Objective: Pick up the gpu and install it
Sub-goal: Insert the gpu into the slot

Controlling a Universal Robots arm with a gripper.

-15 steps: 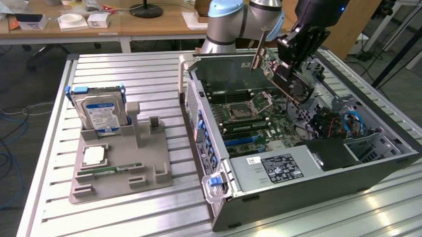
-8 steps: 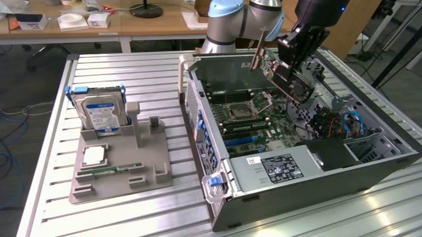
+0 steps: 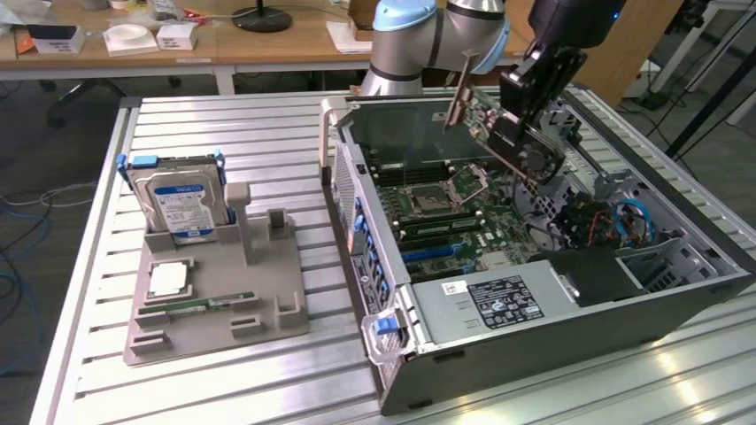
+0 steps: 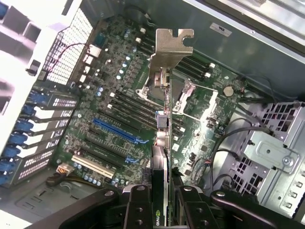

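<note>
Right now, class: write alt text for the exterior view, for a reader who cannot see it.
A robot arm's gripper holds the gpu tilted above an open computer case, over its motherboard. On the exterior view's left, a grey rack on the slatted table holds an upright hard drive and a memory stick.

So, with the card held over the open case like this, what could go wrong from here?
1. The gpu hangs tilted in the tool, not lined up with the blue slot, so it might meet the slot skewed.
2. Its metal bracket appears to be above the open CPU socket and could strike it if lowered here.
</note>
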